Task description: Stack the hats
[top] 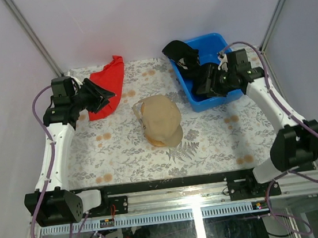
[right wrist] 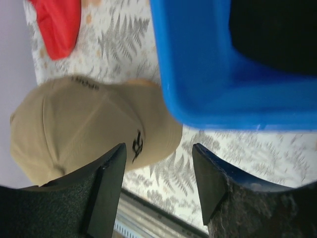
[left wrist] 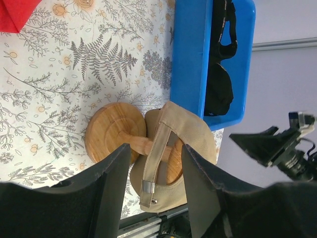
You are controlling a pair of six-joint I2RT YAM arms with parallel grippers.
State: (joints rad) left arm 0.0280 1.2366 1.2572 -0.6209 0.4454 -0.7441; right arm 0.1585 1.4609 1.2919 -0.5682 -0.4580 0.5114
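A tan cap (top: 160, 119) with a small dark emblem sits on a round-topped wooden stand in the middle of the table. It also shows in the left wrist view (left wrist: 193, 136), with its strap hanging, and in the right wrist view (right wrist: 84, 124). Black caps (top: 181, 55) lie in a blue bin (top: 207, 39) at the back right; they also show in the left wrist view (left wrist: 220, 84). My right gripper (top: 202, 81) is open and empty over the bin's near end. My left gripper (top: 103, 97) is open and empty over the red cloth, left of the tan cap.
A red cloth (top: 109, 81) lies at the back left. The stand's wooden base (left wrist: 111, 130) shows under the tan cap. The blue bin's wall (right wrist: 198, 74) is below my right gripper (right wrist: 158, 153). The floral cloth covers the table to the front rail.
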